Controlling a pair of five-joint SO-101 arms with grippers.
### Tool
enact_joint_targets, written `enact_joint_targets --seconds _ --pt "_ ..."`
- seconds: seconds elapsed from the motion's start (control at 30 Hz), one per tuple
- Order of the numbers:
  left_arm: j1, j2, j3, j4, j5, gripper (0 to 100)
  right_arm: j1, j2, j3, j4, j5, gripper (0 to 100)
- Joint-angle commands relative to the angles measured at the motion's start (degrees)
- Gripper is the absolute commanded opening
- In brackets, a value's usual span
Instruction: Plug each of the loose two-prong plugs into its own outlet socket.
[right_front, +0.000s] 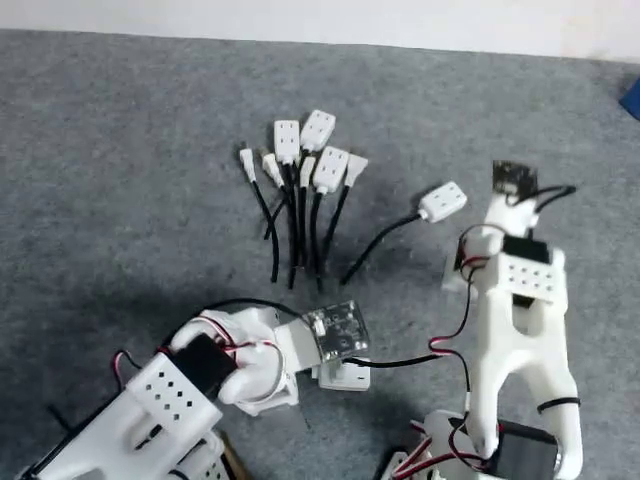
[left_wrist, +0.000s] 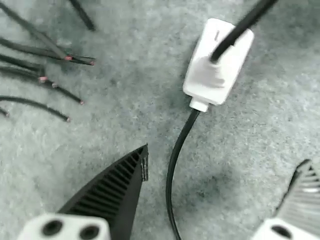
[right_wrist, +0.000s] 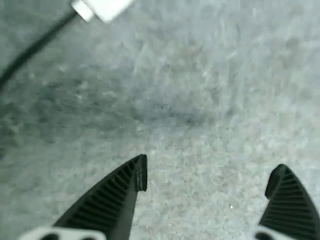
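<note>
Plugs (right_front: 305, 165) are lying bunched on the grey carpet (right_front: 120, 150); one white block (left_wrist: 217, 65) (possibly a socket) is sitting just ahead of the left gripper (left_wrist: 225, 160), jaws spread; the right gripper (right_wrist: 210, 167) is gaping likewise.

Bundle of white plugs and sockets (right_front: 305, 160) on short black cords, fanned out upper centre, lone white connector (right_front: 442, 201) lying right of centre, another white block (right_front: 345, 375) lower centre, black cord trailing right.

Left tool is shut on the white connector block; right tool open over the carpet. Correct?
No. The left tool is open, not shut: the left wrist view shows the white connector block lying free on the carpet beyond its tips. The right tool is open over the carpet, as stated.
</note>
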Motion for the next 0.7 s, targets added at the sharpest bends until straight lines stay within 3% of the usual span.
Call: enact_joint_targets --seconds 0.0,0.23,0.47,0.67 --pt "2.3 0.0 0.2 -2.2 -3.8 43 3.0 -0.3 2.3 -2.9 -0.8 36.1" --pt "2.8 0.0 2.9 -14.5 -4.0 43 10.5 -0.4 8.7 -10.5 -0.7 36.1" --pt "2.9 0.0 15.4 -31.8 -4.0 43 10.2 -0.4 9.9 -12.1 -0.6 36.1" --pt "6.5 0.0 20.3 -39.6 -4.1 40 7.9 -0.3 11.3 -12.4 1.6 36.1"
